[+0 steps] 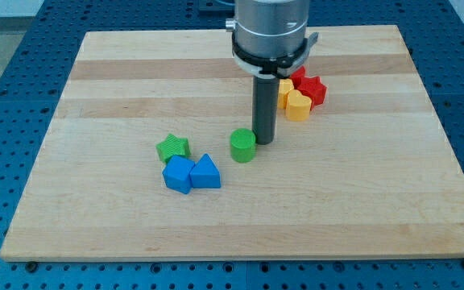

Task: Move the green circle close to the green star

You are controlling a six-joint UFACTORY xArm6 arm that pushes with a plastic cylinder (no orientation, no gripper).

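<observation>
- Camera view: the arm carries no fingers, so there is nothing to stand apart, together or clamped; it ends in a dark rod whose tip (263,142) rests on the wooden worktop (361,193).
- The green circle (243,146) sits just to the view's left of the tip, touching it or nearly so; the gap cannot be made out.
- The green star (172,147) lies farther to the view's left of the tip, beyond the circle, with bare wood between the two.
- A blue block (178,174) and a blue triangle (205,172) sit just below the star.
- Judged step: the push looks in hand, the tip set behind the circle on the side away from the star.
- The next move likely calls for a steady slide toward the view's left, stopping short of the star and keeping clear of the blue pair.
- Behind the rod, toward the view's top right, the yellow blocks (295,102) and a red star (312,89) are partly covered by the arm; their number and shapes stay unclear.
</observation>
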